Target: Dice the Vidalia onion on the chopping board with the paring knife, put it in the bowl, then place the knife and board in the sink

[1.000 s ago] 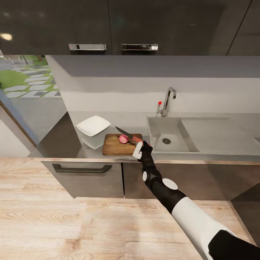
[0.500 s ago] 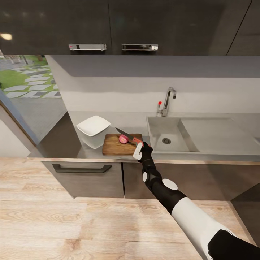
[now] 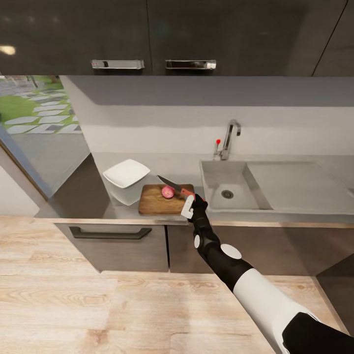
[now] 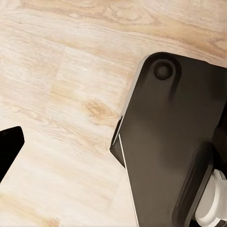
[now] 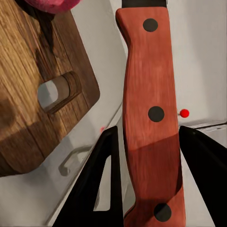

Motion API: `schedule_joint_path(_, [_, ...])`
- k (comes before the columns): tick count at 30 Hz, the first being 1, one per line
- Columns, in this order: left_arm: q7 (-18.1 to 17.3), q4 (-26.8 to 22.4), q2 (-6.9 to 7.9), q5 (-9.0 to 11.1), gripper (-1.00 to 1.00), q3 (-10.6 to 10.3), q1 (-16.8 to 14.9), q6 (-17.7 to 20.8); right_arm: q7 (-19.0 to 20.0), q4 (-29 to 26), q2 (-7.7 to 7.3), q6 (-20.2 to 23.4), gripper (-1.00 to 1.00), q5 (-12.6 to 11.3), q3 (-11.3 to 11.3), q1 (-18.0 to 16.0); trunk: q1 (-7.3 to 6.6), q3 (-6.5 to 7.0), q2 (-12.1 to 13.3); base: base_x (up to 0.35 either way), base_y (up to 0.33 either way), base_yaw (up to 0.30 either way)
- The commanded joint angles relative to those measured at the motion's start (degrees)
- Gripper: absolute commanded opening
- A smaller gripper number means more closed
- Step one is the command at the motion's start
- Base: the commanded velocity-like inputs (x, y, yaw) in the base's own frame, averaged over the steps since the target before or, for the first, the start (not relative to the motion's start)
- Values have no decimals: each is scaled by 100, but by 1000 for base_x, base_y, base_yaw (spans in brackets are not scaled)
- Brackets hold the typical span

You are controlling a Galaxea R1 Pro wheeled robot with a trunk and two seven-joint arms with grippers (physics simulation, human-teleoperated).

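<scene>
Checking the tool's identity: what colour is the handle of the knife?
The paring knife has a reddish-brown handle with three dark rivets, clearest in the right wrist view.

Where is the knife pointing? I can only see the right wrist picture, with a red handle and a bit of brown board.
Observer: The knife points its dark blade over the board, toward the white bowl.
Operator: Is the onion cut yet?
Observer: No, the onion is one whole pink ball on the board, right beside the blade.
Operator: What's near the board?
Observer: The bowl sits on one side and the sink on the other, with its tap behind.
</scene>
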Motion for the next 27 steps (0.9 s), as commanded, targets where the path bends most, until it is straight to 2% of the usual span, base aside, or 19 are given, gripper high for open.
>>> schedule_joint_path(1, [59,-13,4,11,100,-49,3,-8,-14,13,1,55,-100,48,24,-7,5,-9,-10,149,0,0])
schedule_joint_path(27, [59,-13,4,11,100,-49,3,-8,-14,346,42,46,-100,56,32,-7,5,-9,-10,15,0,0])
